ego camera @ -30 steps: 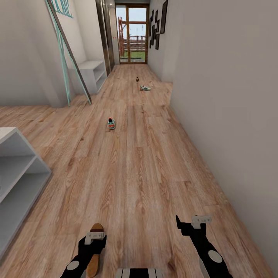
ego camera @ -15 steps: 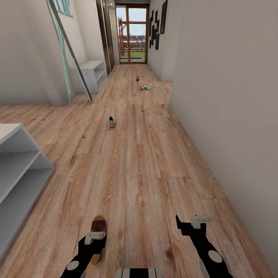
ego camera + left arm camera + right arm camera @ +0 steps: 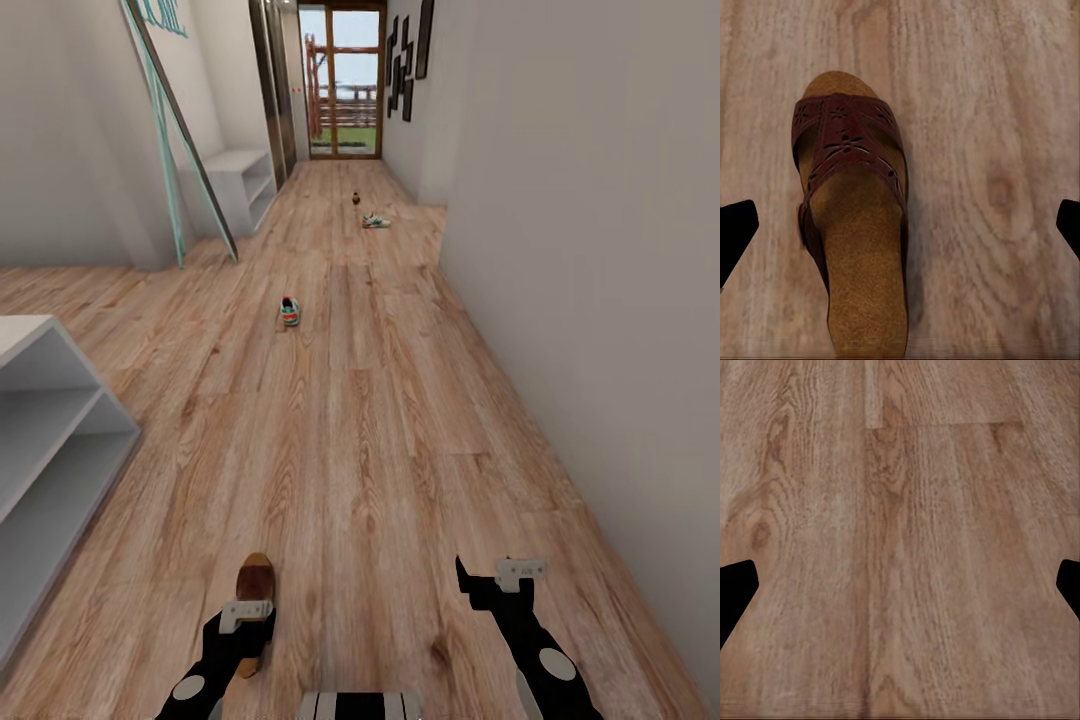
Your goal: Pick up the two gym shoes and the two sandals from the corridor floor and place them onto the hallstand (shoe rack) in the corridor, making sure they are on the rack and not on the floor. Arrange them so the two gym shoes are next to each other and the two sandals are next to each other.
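One dark brown sandal (image 3: 255,580) lies flat on the corridor floor (image 3: 360,430), right below my left gripper (image 3: 246,613). In the left wrist view the sandal (image 3: 855,225) lies between the wide-open fingers of the left gripper (image 3: 900,229), nearer one fingertip and touching neither. My right gripper (image 3: 502,578) hangs open over bare planks (image 3: 900,540). A gym shoe (image 3: 289,311) stands mid-corridor. The other gym shoe (image 3: 376,221) and the second sandal (image 3: 356,199) lie farther down. The hallstand (image 3: 240,180), pale white under teal letters, stands against the left wall, far away.
A plain white open shelf unit (image 3: 45,420) stands close on my left. The right wall (image 3: 600,300) runs along the corridor with a corner jutting in near the far shoe. A glass door (image 3: 345,85) closes the far end.
The whole view has shifted with the robot. The near sandal now lies farther forward under the left gripper and shows more of itself. Both grippers stay open.
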You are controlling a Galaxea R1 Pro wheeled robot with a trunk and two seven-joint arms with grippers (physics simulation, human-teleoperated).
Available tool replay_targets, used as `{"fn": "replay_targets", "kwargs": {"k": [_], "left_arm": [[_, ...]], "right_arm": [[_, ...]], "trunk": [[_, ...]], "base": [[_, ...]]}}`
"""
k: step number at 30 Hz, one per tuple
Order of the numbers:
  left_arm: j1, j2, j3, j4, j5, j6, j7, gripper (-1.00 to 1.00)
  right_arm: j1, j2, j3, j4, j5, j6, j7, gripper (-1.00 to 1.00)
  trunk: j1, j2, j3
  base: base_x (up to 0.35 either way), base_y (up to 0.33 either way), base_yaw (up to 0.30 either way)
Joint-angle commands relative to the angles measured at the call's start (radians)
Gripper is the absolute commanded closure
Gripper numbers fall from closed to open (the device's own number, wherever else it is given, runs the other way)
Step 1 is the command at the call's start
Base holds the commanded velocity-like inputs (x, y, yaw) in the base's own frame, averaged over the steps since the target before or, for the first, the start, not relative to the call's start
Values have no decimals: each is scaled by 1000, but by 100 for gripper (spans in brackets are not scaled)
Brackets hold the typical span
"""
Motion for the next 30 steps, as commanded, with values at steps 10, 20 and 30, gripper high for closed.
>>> {"fn": "replay_targets", "kwargs": {"k": [10, 20, 30], "left_arm": [[0, 0, 0, 2, -1, -4, 0, -100], [-2, 1, 0, -12, -2, -20, 2, -100], [-3, 4, 0, -28, -2, -43, 1, -100]], "right_arm": [[0, 0, 0, -2, -1, 6, -1, -100], [0, -1, 0, -3, -1, 7, -1, -100], [0, 0, 0, -3, 2, 7, -1, -100]], "trunk": [[4, -3, -53], [9, -5, -108], [13, -7, -160]], "base": [[0, 0, 0], [0, 0, 12], [0, 0, 88]]}}
